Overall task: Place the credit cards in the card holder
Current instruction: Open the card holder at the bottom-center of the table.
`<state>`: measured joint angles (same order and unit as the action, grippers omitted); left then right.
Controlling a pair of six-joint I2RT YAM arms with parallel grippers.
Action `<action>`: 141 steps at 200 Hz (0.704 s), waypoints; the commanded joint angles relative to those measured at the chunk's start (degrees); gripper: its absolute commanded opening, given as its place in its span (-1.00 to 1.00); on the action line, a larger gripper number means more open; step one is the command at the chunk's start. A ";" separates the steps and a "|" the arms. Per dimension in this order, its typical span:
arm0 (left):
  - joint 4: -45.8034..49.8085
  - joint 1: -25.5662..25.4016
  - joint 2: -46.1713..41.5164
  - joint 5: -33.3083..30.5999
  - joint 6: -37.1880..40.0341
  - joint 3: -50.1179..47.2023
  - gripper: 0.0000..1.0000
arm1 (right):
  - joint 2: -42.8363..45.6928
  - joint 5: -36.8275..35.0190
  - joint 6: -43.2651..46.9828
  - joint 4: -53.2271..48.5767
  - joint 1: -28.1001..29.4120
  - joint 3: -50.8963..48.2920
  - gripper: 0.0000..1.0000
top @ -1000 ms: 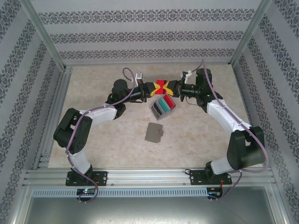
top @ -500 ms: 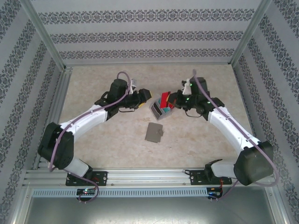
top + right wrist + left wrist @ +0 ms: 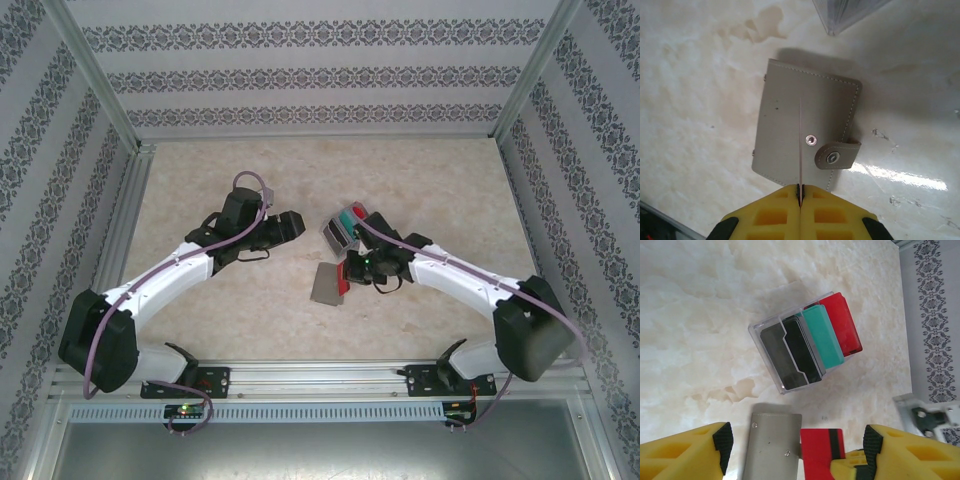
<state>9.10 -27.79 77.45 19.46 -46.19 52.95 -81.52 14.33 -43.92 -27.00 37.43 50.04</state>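
Over the holder (image 3: 785, 125), red card (image 3: 822, 452) is now pinched by right gripper (image 3: 801, 189) alone; left gripper (image 3: 797, 440) is spread wide. Handover done; holder seemingly shut.

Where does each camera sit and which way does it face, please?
Top external: above, behind the bases, facing down at the table; left arm, right arm show.
Left wrist: faces down at the card tray; open fingers show.
Right wrist: faces down at the card holder; fingers pinch a red card.
Wrist views share the card holder.
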 commanded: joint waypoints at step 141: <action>30.75 -17.63 19.73 -13.25 15.20 20.55 0.69 | 2.24 0.51 -0.74 5.25 -9.47 -11.24 -1.00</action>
<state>30.20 -41.56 94.24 12.19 -34.02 70.35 -78.48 14.44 -45.01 -23.03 28.93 40.40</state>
